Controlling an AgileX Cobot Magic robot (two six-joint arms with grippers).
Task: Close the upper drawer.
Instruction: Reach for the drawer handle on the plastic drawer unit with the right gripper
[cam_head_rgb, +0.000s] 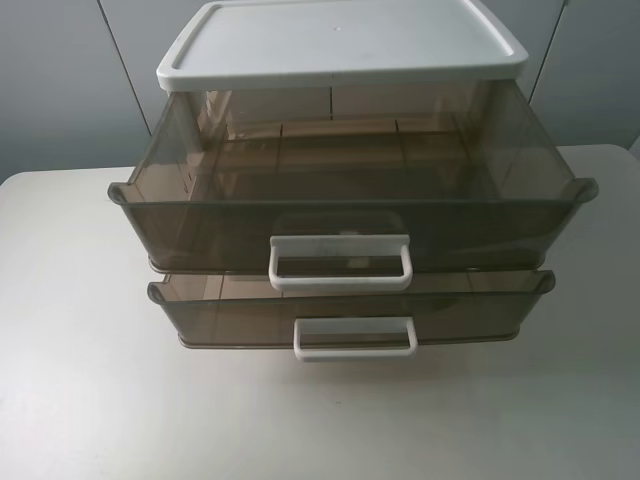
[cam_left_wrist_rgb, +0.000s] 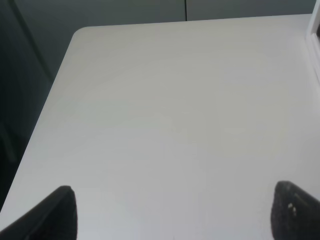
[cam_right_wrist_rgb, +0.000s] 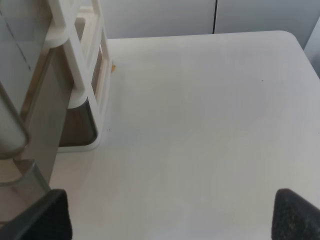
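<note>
The upper drawer (cam_head_rgb: 350, 195) is smoky grey-brown see-through plastic, pulled far out from under the white lid (cam_head_rgb: 340, 40). Its white loop handle (cam_head_rgb: 340, 262) faces the camera. The lower drawer (cam_head_rgb: 350, 310), with its own white handle (cam_head_rgb: 355, 338), is pulled out a little. No gripper shows in the exterior high view. In the left wrist view my left gripper (cam_left_wrist_rgb: 172, 215) is open over bare table, its dark fingertips (cam_left_wrist_rgb: 60, 212) wide apart. In the right wrist view my right gripper (cam_right_wrist_rgb: 170, 215) is open, with the drawer unit's side (cam_right_wrist_rgb: 60, 100) beside it.
The unit stands on a white table (cam_head_rgb: 80, 380). The table's rounded far corners show in both wrist views, with grey wall panels (cam_head_rgb: 60, 80) behind. The unit's white frame edge (cam_left_wrist_rgb: 316, 45) just shows in the left wrist view.
</note>
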